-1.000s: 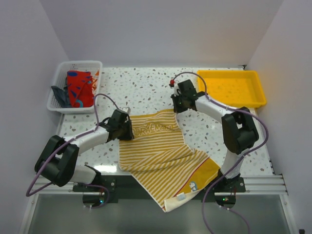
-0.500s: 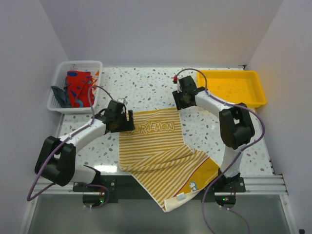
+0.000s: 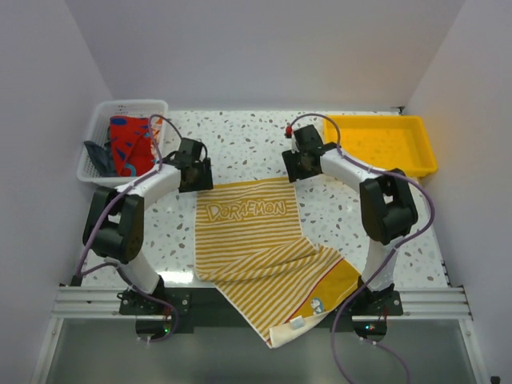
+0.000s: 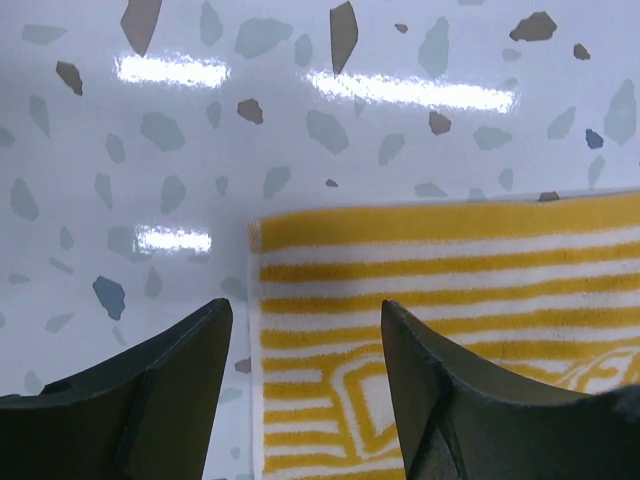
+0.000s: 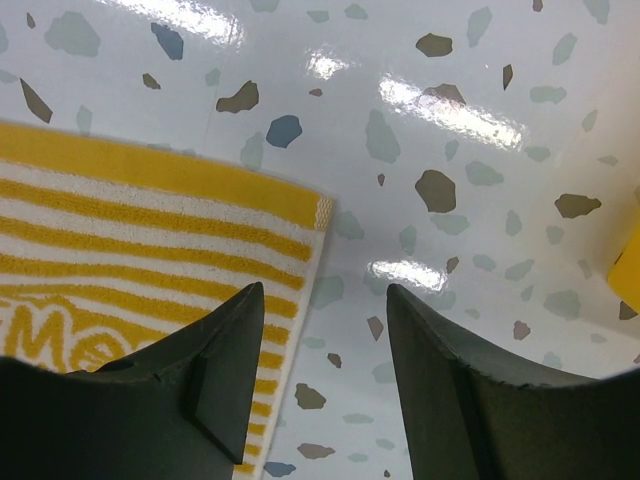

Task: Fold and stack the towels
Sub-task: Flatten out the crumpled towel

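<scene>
Ana: What are the two ends doing?

Ben: The left gripper [image 4: 305, 310] has its dark fingers spread well apart with nothing between them. It sits over the far left corner of the yellow-and-white striped terry towel [image 4: 450, 260]. The right gripper [image 5: 322, 295] mirrors it, with jaws parted and nothing held, over the far right corner. I cannot tell whether either one touches the cloth.

Ana: And the towel itself?

Ben: Its far half lies flat, lettering up, on the speckled white terrazzo table [image 3: 240, 144], between the two arms. The near half is rumpled, with a slanting crease. One flap hangs off the near edge between the arm bases. An orange-red cloth [image 3: 128, 144] and a dark blue-grey cloth [image 3: 98, 156] wait in the white mesh plastic basket [image 3: 120, 105] at the far left. The yellow plastic tray [image 3: 376, 118] stands at the far right.

Ana: So which step is this?

Ben: Spreading, I'd say, and only half done. No fold looks made and nothing is stacked.

Ana: How would you do it well?

Ben: Leave the far edge alone, since it is already straight. Go for the near corners and pinch at the hem through one layer only. Bring the hanging flap up onto the table before any fold. Move both arms at the same pace so the stripes stay parallel. Folding over that crease would likely lock in the twist, and a hard pull could drag the flat far edge askew
</scene>
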Robot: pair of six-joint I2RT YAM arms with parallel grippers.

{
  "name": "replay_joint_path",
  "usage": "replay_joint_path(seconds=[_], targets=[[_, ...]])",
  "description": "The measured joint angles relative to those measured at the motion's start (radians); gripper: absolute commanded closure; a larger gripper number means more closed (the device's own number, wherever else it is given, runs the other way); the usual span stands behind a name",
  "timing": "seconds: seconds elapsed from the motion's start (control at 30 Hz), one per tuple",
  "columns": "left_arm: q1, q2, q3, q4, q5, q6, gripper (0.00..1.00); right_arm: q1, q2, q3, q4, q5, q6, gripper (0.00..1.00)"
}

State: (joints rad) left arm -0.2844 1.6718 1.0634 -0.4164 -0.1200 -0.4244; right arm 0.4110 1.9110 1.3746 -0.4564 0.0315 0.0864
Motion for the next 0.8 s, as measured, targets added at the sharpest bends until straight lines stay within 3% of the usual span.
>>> replay_joint_path(seconds=[0.3, 0.8], targets=[[0.004, 0.172, 0.102, 0.002, -0.001, 0.024, 0.4, 0.0, 0.045, 0.02, 0.0, 0.0, 0.0, 0.43], [0.004, 0.172, 0.105, -0.022, -0.026, 0.024, 0.36, 0.0, 0.134, 0.085, 0.002, -0.009, -0.003, 0.46]])
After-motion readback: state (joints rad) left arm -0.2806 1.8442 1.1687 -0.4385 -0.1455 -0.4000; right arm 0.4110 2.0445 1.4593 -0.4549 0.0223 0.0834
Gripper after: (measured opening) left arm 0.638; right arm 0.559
